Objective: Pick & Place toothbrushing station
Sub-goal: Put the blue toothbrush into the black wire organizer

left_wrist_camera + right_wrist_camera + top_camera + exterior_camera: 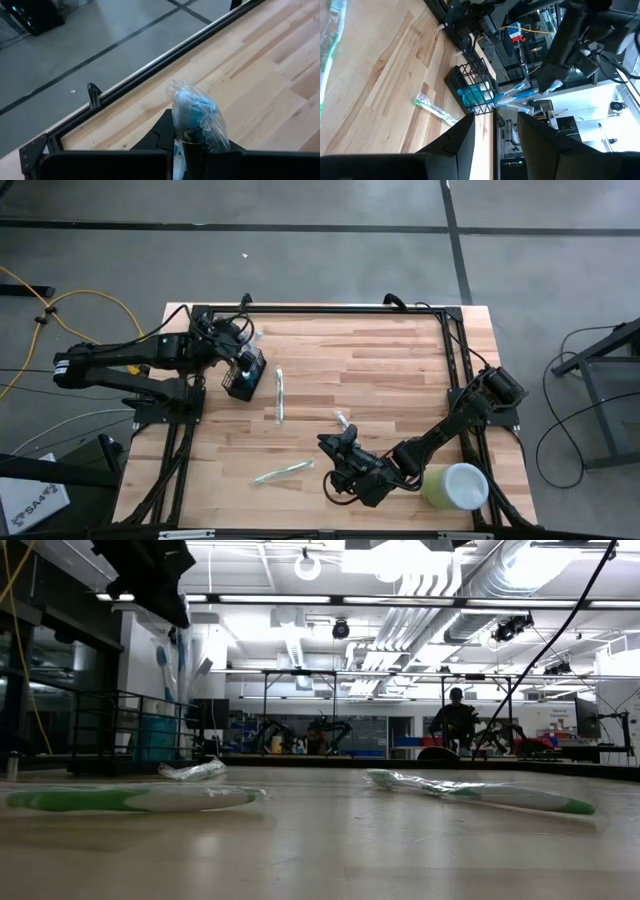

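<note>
On the left side of the wooden table point(400, 370), the left gripper point(238, 340) hangs right over the black wire holder point(244, 374), which stands near the table's left edge, toward the far side. Its jaws are closed on a plastic-wrapped blue toothbrush point(196, 117); the left wrist view shows the crinkled wrap sticking out past the fingers, with bare planks and the black frame rail point(150, 70) beyond.

Just right of the holder a wrapped toothbrush point(279, 395) lies lengthwise on the wood, apart from the holder. Nearer the front edge a green-and-white wrapped toothbrush point(283, 472) lies at a slant, and a smaller wrapped one point(344, 420) sits toward the middle.

The right gripper point(338, 465) hovers well above the front middle of the table, well apart from the holder, its jaws open and holding nothing. A pale green cup point(457, 486) stands beside that arm at the front right.

The overhead camera cannot show the holder's contents clearly. The right wrist view does: the holder point(472, 90) already has blue items inside it, the left gripper point(552, 80) is above it, and a wrapped green toothbrush point(436, 110) lies beside it. The low view misses the holder and shows three wrapped toothbrushes, two on the left point(130, 799) and one on the right point(480, 792), lying flat.
</note>
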